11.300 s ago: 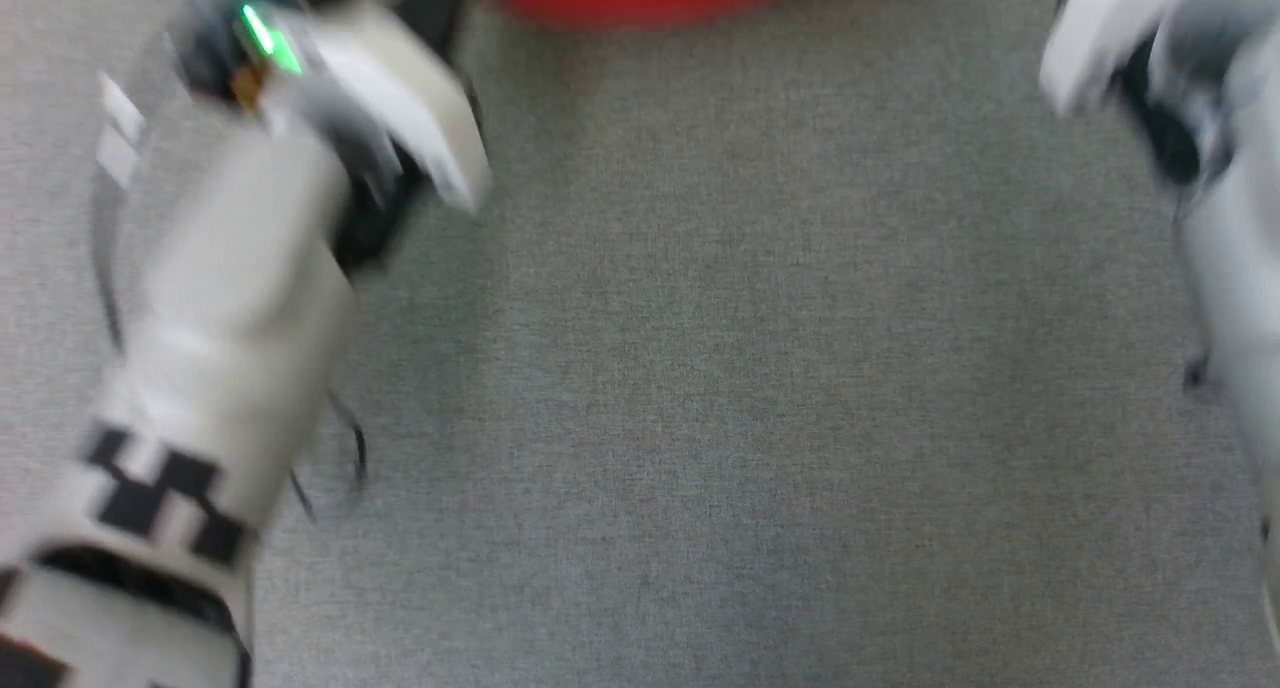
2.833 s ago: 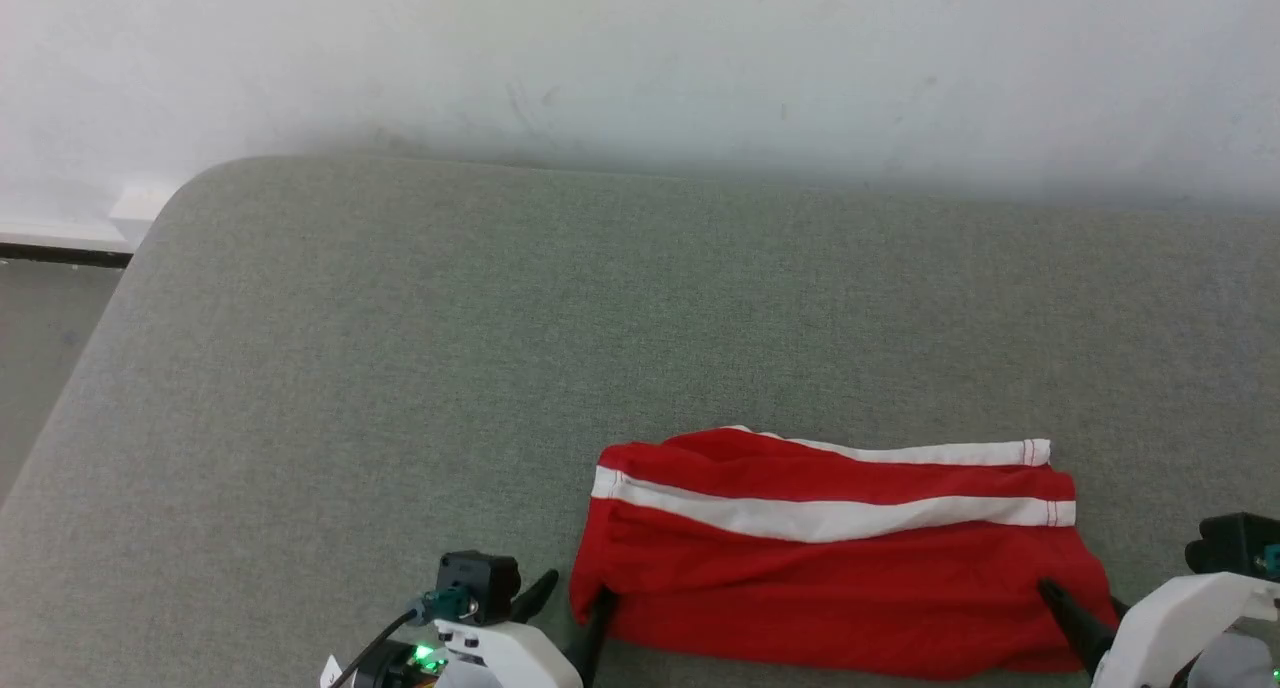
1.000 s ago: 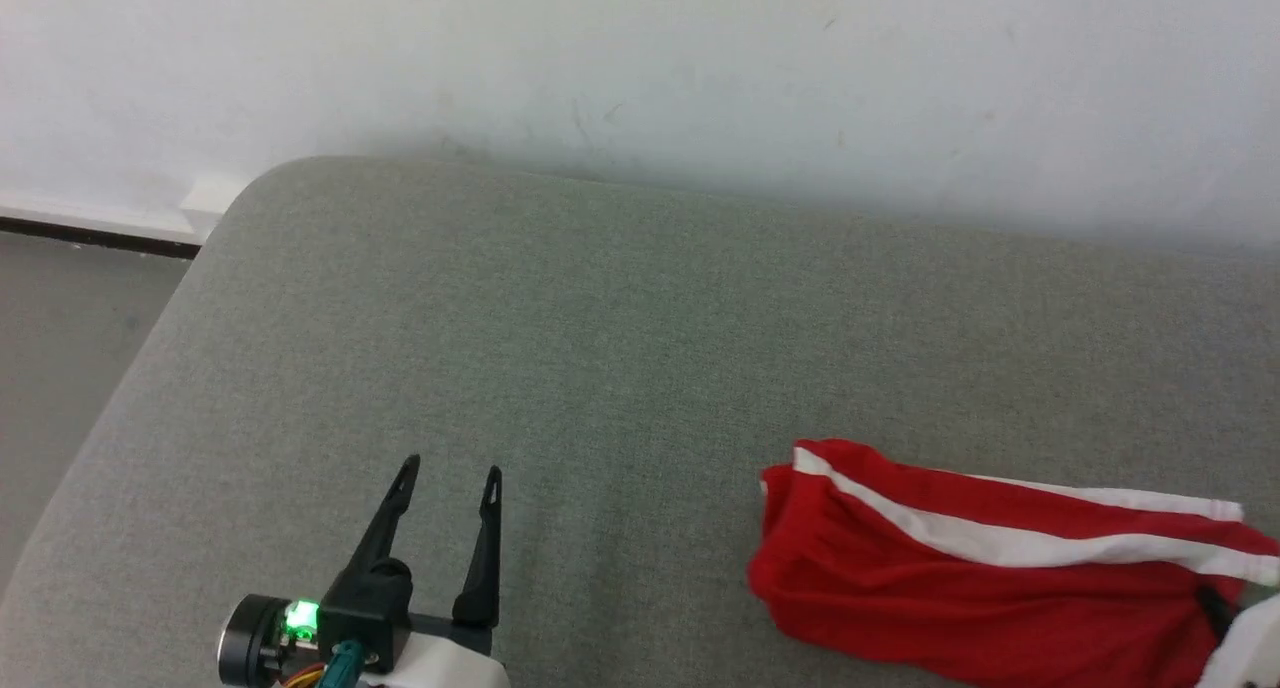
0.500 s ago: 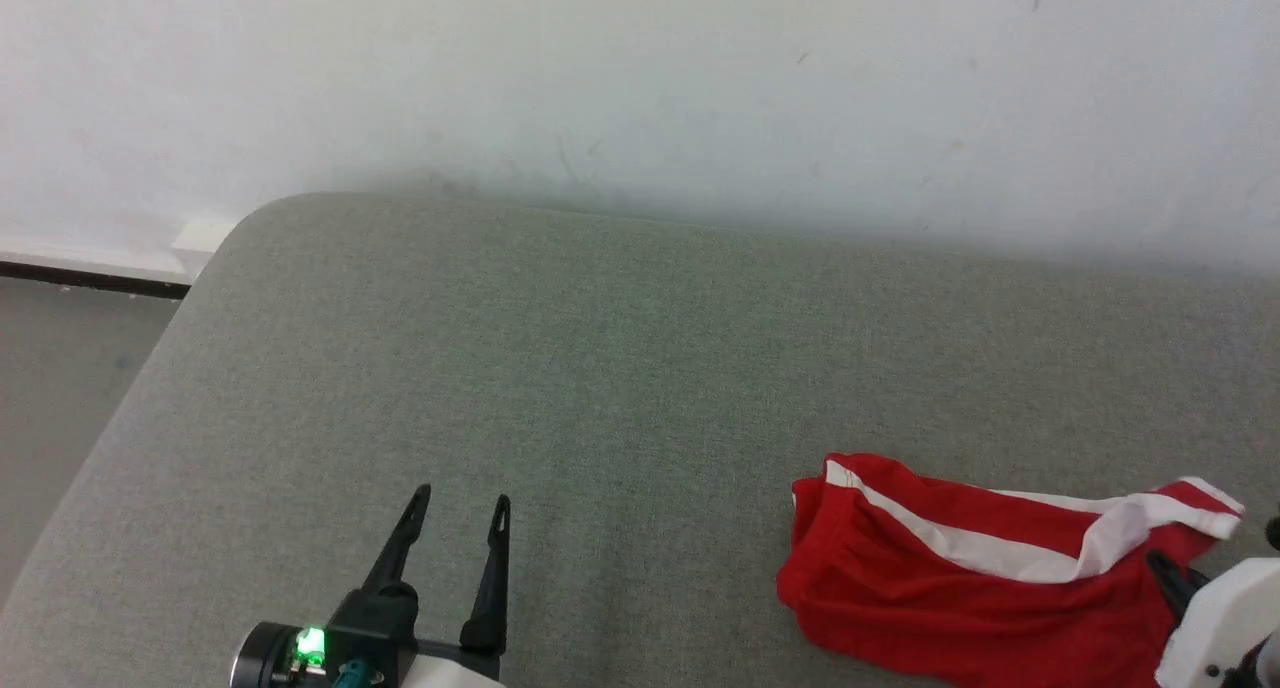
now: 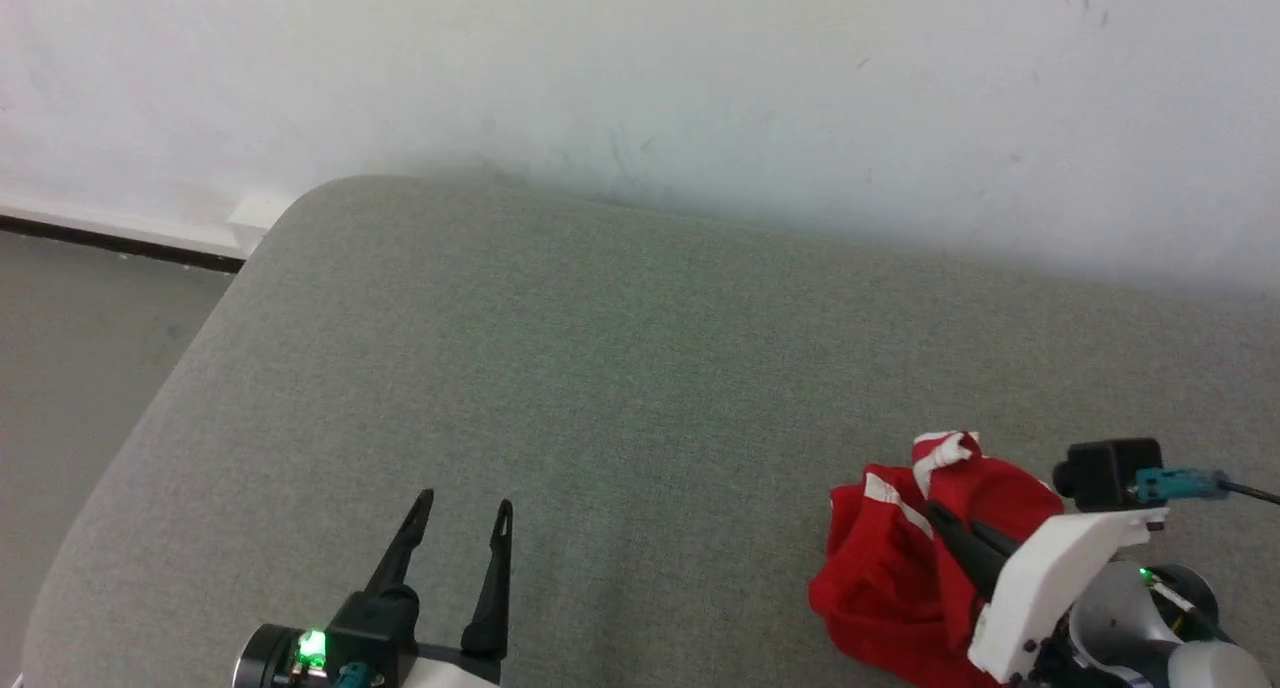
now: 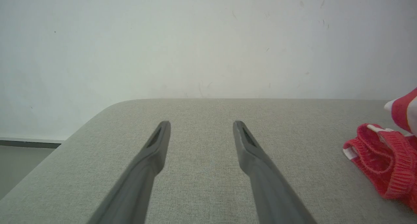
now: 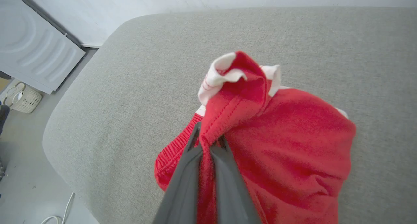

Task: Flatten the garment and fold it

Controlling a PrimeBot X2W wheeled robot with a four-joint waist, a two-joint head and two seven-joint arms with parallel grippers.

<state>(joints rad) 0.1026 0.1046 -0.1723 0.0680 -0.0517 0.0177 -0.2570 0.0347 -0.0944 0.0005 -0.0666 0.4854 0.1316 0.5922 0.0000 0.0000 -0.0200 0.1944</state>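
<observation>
Pinching a red fold, the right gripper (image 5: 938, 514) held the garment (image 5: 878, 568) bunched at the head view's lower right on the grey cushion (image 5: 600, 368); the left gripper (image 5: 466, 500) stood wide, well apart at lower left.

There is one pair of shorts (image 5: 880, 578), at the near right of the one worktop (image 5: 600, 388). There are two pincers, the left pincer (image 5: 466, 499) at the near left and the right pincer (image 7: 210, 137) at the shorts. Each has two dark fingers (image 6: 156, 142), four in all. Two green lights (image 5: 311, 648) glow, one behind each pincer. On the floor (image 7: 19, 172) past the worktop's left end are one basket (image 7: 24, 98), one white cable (image 7: 62, 211) and one pale ribbed panel (image 7: 32, 51). One wall (image 5: 640, 88) stands at the far side.
</observation>
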